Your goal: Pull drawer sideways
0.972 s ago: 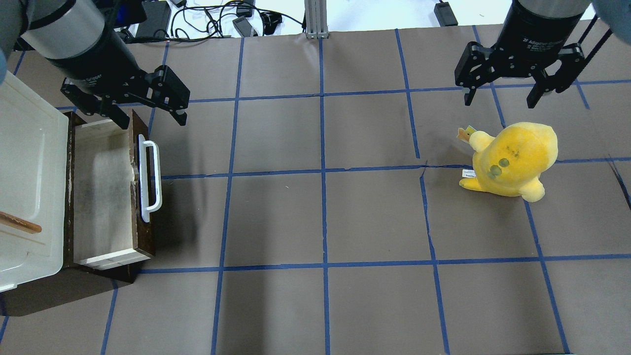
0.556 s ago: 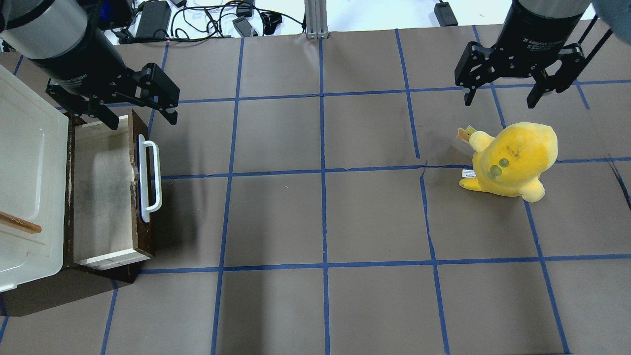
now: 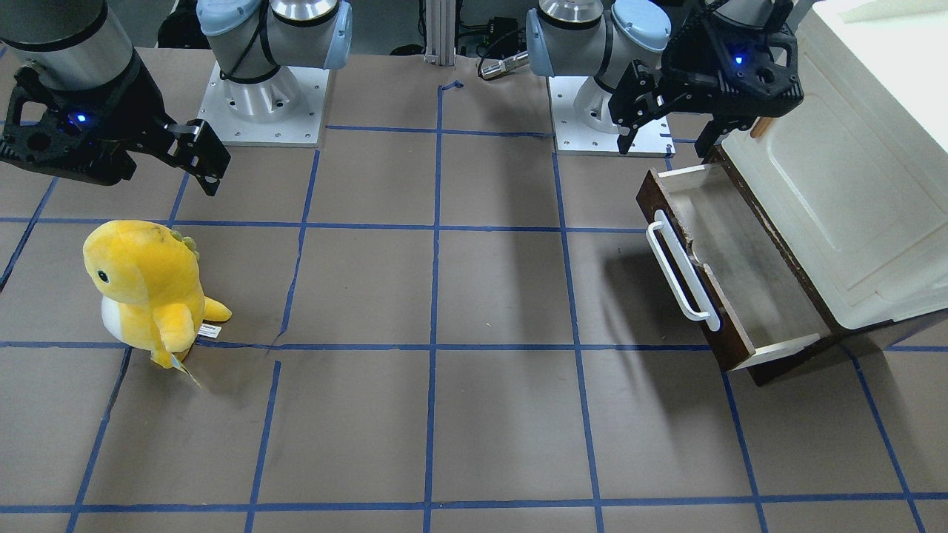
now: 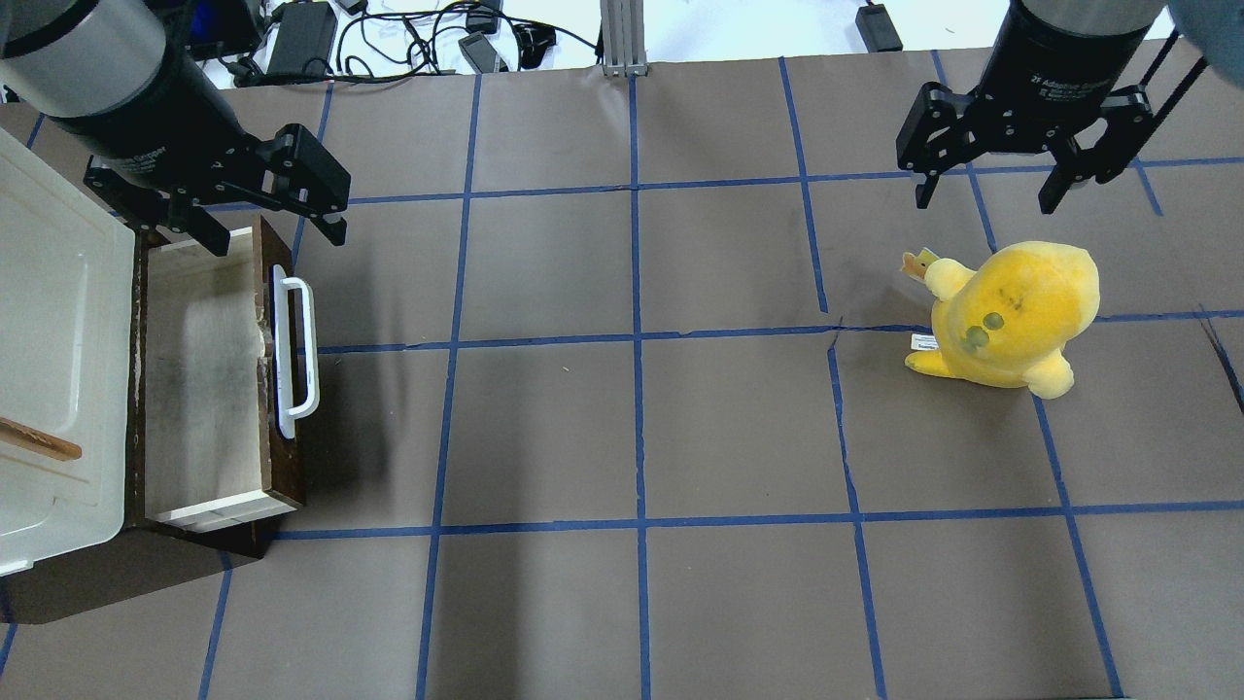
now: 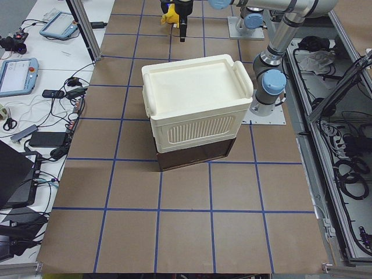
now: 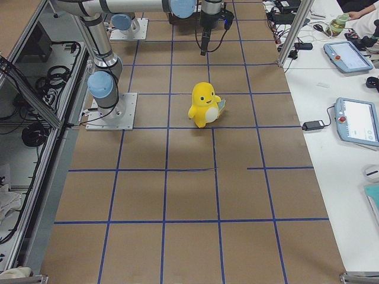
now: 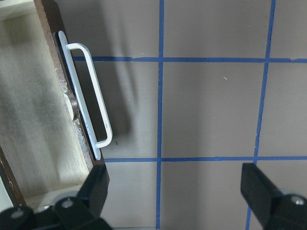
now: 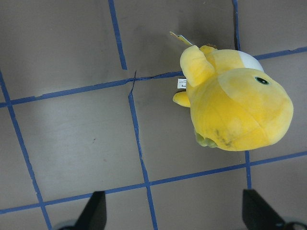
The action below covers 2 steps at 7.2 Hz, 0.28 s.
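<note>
The drawer (image 4: pixel 204 389) sticks out from under the cream box (image 4: pixel 58 321) on the robot's left. It looks hard and light, so it should slide. The white handle (image 4: pixel 294 355) is the best place to grab. The left gripper (image 4: pixel 277 236) hangs wide and empty near it

white print on the black body of the right gripper (image 4: pixel 984 201), near the yellow plush (image 4: pixel 1011 311), reads "2f adaptive gripper". the left gripper (image 4: pixel 277 241), well apart from the plush, bears like print, only "gripper" legible. the plush's white tag (image 4: pixel 923 341) is too small to read.
</note>
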{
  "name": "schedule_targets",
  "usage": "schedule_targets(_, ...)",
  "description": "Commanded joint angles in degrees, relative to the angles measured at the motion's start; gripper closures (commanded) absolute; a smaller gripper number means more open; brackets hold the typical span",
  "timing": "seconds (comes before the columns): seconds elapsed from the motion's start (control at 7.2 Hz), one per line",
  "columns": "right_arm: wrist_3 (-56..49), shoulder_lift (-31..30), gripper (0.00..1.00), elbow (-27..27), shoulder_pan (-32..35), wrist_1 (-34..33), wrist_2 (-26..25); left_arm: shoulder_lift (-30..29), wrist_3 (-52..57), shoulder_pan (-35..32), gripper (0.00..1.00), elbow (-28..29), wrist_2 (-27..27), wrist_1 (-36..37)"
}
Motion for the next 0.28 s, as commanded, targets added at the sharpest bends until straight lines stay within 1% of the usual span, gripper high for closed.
schedule_targets(0.0, 0.00, 0.00, 0.00, 0.00, 0.00, -0.02, 0.00, 0.05, 0.00, 0.00, 0.00, -0.03, 0.02, 0.00)
schedule_targets(0.14, 0.00, 0.00, 0.00, 0.00, 0.00, 0.07, 0.00, 0.05, 0.00, 0.00, 0.00, -0.03, 0.02, 0.00)
